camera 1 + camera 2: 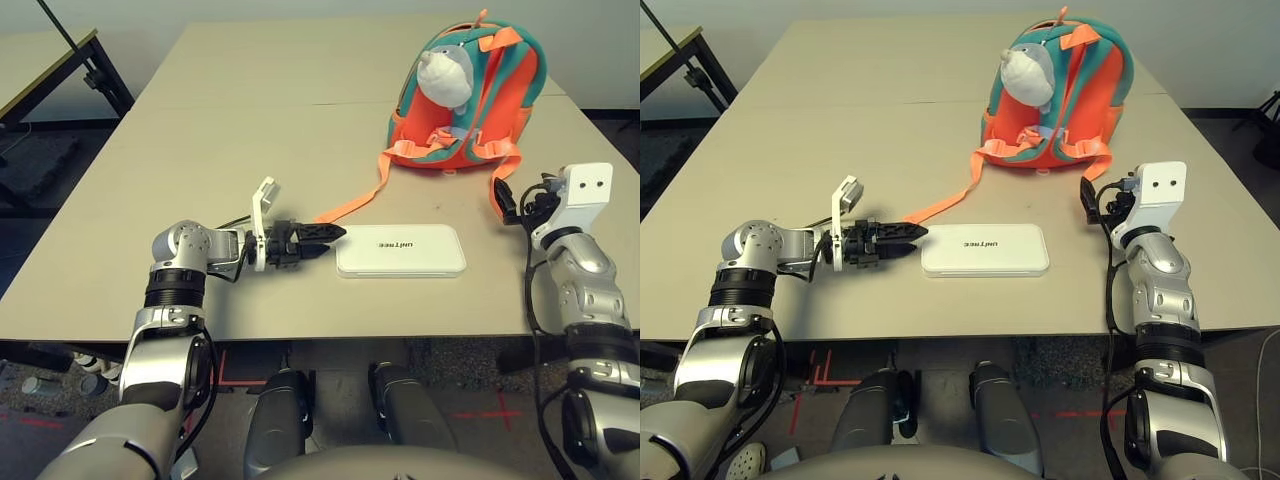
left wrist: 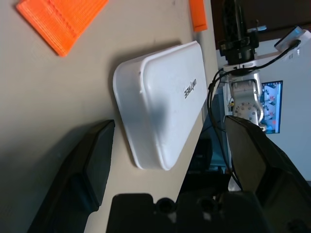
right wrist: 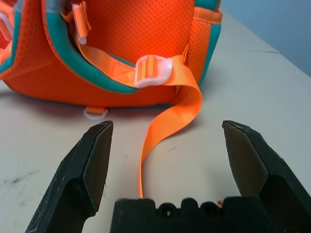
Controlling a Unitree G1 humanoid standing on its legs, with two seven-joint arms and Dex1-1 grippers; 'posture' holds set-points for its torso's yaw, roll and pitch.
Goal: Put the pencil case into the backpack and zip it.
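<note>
My left claw (image 1: 335,232) gapes wide, empty, tips just beside the case (image 1: 400,250), which lies flat on the bench (image 1: 250,130). Right claw (image 3: 167,145) wide too, facing the backpack (image 1: 465,95). Nothing packed or zipped yet.

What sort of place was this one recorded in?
Most likely a lab or office test room. A plain beige table holds just the backpack and the pencil case, a second workbench stands to the left, and red tape marks show on the floor below.
</note>
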